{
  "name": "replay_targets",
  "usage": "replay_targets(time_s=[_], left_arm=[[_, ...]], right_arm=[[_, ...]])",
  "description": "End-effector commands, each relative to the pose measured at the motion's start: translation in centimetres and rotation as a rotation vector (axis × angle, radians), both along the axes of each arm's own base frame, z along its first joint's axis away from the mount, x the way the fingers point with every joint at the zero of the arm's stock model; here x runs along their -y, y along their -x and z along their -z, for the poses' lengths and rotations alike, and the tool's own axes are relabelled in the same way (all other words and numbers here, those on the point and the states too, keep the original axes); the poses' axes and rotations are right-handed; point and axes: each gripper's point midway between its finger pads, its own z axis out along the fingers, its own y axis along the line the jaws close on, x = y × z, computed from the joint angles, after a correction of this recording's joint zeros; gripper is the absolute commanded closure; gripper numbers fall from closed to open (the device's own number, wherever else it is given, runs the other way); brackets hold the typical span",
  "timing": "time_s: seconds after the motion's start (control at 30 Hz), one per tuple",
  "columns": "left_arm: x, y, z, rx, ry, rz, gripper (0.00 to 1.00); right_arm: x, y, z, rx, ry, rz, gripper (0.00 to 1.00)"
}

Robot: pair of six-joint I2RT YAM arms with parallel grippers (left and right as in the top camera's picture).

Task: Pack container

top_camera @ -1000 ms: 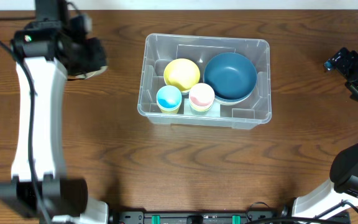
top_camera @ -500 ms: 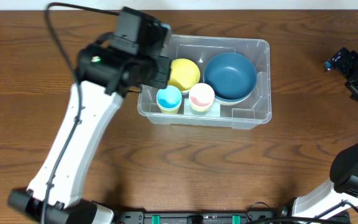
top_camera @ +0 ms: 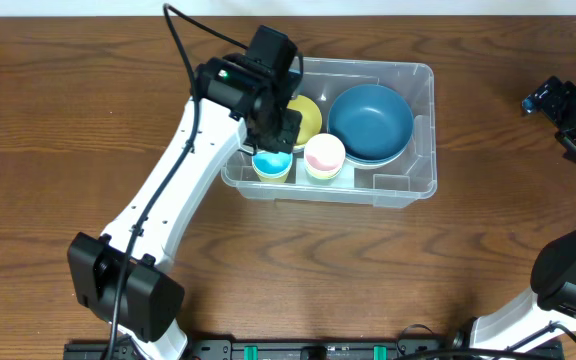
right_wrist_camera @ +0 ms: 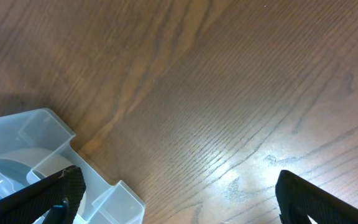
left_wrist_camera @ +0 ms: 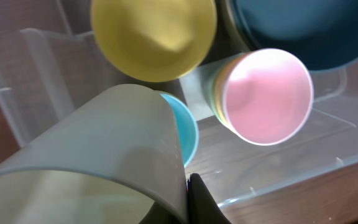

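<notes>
The clear plastic container point(top_camera: 408, 185) stands at the table's middle back. It holds a yellow bowl point(top_camera: 310, 112), a dark blue bowl point(top_camera: 371, 122), a light blue cup point(top_camera: 271, 163) and a pink cup point(top_camera: 324, 155). My left gripper point(top_camera: 273, 128) hangs over the container's left part, shut on the wall of a pale grey-white cup point(left_wrist_camera: 98, 155). In the left wrist view that cup is just above the light blue cup point(left_wrist_camera: 185, 127), with the yellow bowl point(left_wrist_camera: 154, 37) and pink cup point(left_wrist_camera: 266, 93) beyond. My right gripper point(top_camera: 568, 115) is open and empty at the far right.
The brown wood table point(top_camera: 298, 270) surrounds the container. In the right wrist view a corner of the container point(right_wrist_camera: 42, 143) shows at the lower left, with bare wood point(right_wrist_camera: 229, 93) between my open fingers point(right_wrist_camera: 179, 199).
My left arm has swung from the table's far left to over the container's left part, carrying the pale cup. The right arm has not moved.
</notes>
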Motion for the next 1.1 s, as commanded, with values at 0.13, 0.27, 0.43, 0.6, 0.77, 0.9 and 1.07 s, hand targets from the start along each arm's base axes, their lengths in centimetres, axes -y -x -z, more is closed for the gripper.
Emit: replay_targets(time_s=[0.13, 0.27, 0.43, 0.6, 0.77, 0.9, 1.07], left_arm=[[-0.2, 1.4, 0.4, -0.044, -0.030, 0.003, 0.94], [-0.6, 1.8, 1.1, -0.066, -0.050, 0.001, 0.95], [-0.6, 1.8, 1.9, -0.071, -0.052, 0.001, 0.94], [-0.5, 1.6, 2.0, -0.064, -0.048, 0.002, 0.92], [-0.5, 1.6, 2.0, -0.064, -0.047, 0.001, 0.48], [-0.5, 1.6, 1.9, -0.064, -0.048, 0.001, 0.46], [-1.5, 1.5, 0.3, -0.040, -0.035, -0.025, 0.46]], right_arm=[[0.0, 0.1, -0.2, 0.004, 0.001, 0.012, 0.01], [0.0, 0.1, -0.2, 0.003, 0.001, 0.012, 0.01], [0.0, 0.1, -0.2, 0.003, 0.001, 0.012, 0.01], [0.0, 0.1, -0.2, 0.003, 0.001, 0.012, 0.01], [0.0, 0.1, -0.2, 0.003, 0.001, 0.012, 0.01], [0.0, 0.1, -0.2, 0.003, 0.001, 0.012, 0.01], [0.0, 0.1, -0.2, 0.003, 0.001, 0.012, 0.01]])
